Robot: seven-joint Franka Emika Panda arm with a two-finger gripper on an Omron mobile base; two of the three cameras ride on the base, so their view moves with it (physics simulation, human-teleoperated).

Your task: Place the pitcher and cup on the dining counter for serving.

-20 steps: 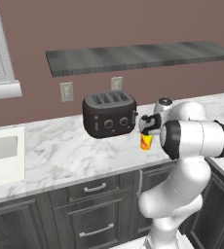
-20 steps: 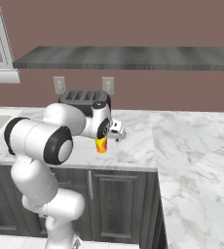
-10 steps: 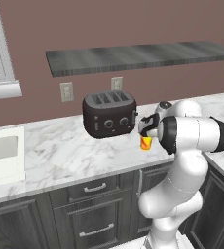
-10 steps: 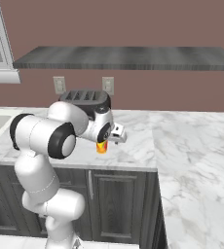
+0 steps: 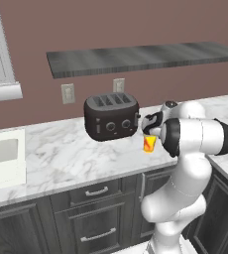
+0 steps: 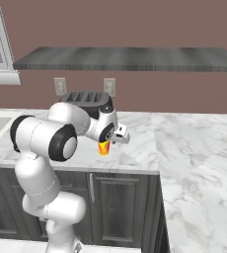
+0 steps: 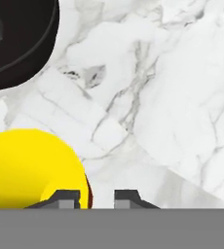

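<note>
**Gripper set narrow over the rim of the yellow cup beside the toaster**

The robot's two-finger gripper (image 7: 97, 197) stands with its jaws drawn close together. In the hand view the two small dark fingertips (image 7: 67, 198) sit a narrow gap apart, one over the inside of the cup and the other outside it, with the cup's wall between them. The jaws do not pinch that wall yet, as a clear gap shows between it and the outer fingertip. In both base views the gripper (image 5: 150, 130) sits above the cup, and in the right one also to its right.

Count: one small yellow tumbler cup (image 5: 149, 144), one black four-slot toaster (image 5: 111, 116), one white marble counter with grey veins (image 5: 66, 158), one long dark grey wall shelf (image 5: 141, 57), two pale wall outlets (image 5: 68, 93), one white sink basin (image 5: 4, 158) at the far left.

The cup is bright yellow with an orange-red mark on its side, short and tapering slightly toward the base. It stands on the marble counter near the front edge, just to the right of the toaster and apart from it. From the hand view its open yellow interior (image 7: 28, 168) shows, with a red edge at the wall by the fingertips.
</note>
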